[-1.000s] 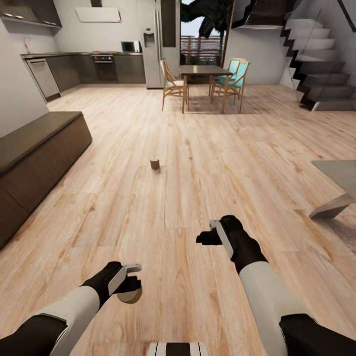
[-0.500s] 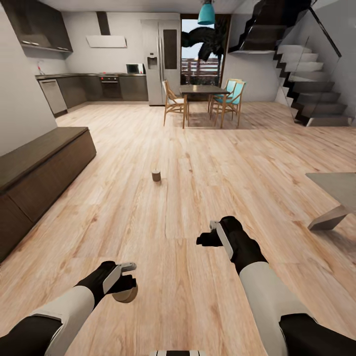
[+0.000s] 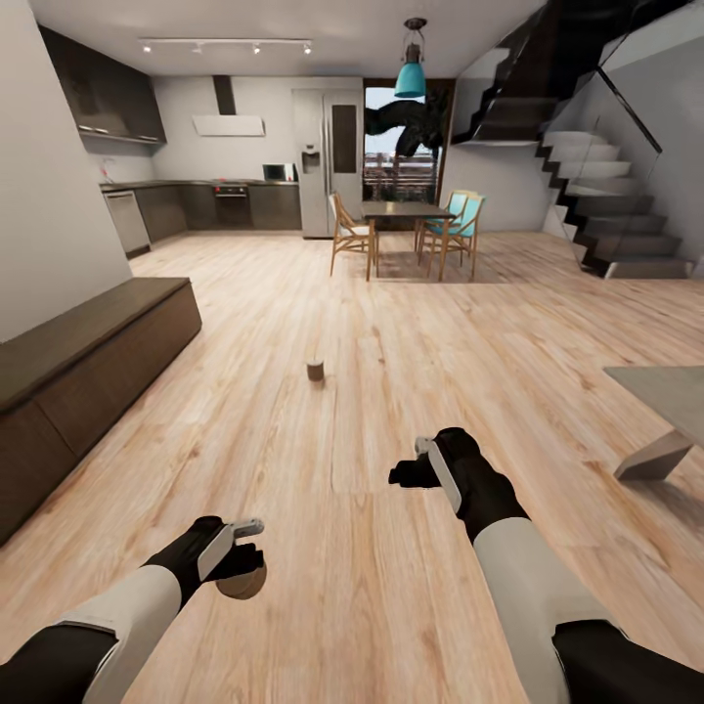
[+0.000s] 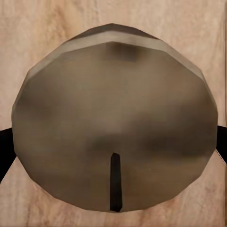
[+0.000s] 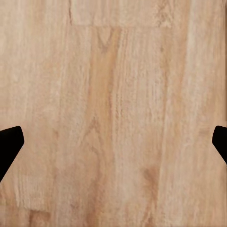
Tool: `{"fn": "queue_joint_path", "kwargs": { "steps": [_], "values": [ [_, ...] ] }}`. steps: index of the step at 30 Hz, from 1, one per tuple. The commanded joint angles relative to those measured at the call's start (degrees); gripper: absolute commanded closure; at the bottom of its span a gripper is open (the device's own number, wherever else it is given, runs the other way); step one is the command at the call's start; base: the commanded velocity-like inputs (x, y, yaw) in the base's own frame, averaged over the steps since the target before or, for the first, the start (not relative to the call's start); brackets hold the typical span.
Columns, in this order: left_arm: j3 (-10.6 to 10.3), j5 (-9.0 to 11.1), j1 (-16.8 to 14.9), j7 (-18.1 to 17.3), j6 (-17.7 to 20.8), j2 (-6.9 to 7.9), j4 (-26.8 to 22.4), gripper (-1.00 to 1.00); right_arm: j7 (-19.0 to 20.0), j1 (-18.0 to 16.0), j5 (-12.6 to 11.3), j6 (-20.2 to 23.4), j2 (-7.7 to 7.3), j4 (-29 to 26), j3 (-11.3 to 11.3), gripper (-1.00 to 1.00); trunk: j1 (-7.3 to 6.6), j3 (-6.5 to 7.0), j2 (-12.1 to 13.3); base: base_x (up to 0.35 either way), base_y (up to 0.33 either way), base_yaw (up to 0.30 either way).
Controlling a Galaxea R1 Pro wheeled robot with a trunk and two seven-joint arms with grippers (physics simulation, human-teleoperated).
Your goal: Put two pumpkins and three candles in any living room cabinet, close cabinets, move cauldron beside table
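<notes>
My left gripper [image 3: 240, 567] is shut on a tan-grey candle [image 3: 241, 583], low at the left of the head view. Seen from the left wrist, that candle [image 4: 113, 123] looms large with its pale top and dark wick facing the camera, black fingertips [image 4: 4, 151] at its sides. A second candle [image 3: 315, 371] stands upright on the wooden floor ahead, well beyond both arms. The long dark-brown cabinet [image 3: 88, 362] runs along the left wall, its front panels shut. My right gripper [image 3: 409, 472] hangs open over bare floor, its fingertips [image 5: 9, 144] wide apart. A corner of the grey table [image 3: 665, 391] shows at the right edge.
A dining table with wooden and teal chairs [image 3: 406, 230] stands far ahead, the kitchen units [image 3: 215, 205] behind it to the left. A staircase [image 3: 616, 215] rises at the back right. Open wooden floor [image 3: 391, 323] lies between me and the standing candle.
The head view has tilted upward, bringing in the ceiling and lamp, so everything sits lower in the picture. Both arms hold their pose, the left still gripping the candle.
</notes>
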Motion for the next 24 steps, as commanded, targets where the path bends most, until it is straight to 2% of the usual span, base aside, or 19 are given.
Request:
{"fn": "queue_joint_path", "kwargs": {
  "steps": [1, 6, 18, 24],
  "values": [
    [-0.4, 0.6, 0.0, 0.4, 0.3, 0.04, -0.1, 1.0, 0.0, 0.0, -0.1, 0.2, 0.01, -0.1, 0.1, -1.0, -0.03, 0.19, 0.0, 0.0, 0.0, 0.015],
    [-0.3, 0.6, 0.0, 0.4, 0.3, 0.05, -0.1, 1.0, -0.1, 0.0, -0.1, -1.2, 0.05, 0.0, 0.1, -1.0, -0.16, 1.46, 0.1, 0.0, 0.0, 0.109],
    [-0.3, 0.6, 0.0, 0.5, 0.3, -0.06, -0.1, 1.0, -0.1, 0.0, -0.1, -1.9, -0.02, 0.0, 0.1, -1.0, -0.47, 4.83, 0.2, 0.0, 0.0, 0.204],
    [-0.3, 0.7, 0.0, 0.4, 0.3, -0.13, -0.1, 1.0, -0.1, 0.0, 0.0, -1.9, -0.03, 0.1, 0.1, -1.0, -0.47, 5.16, 0.2, 0.0, 0.0, 0.223]
  ]
}}
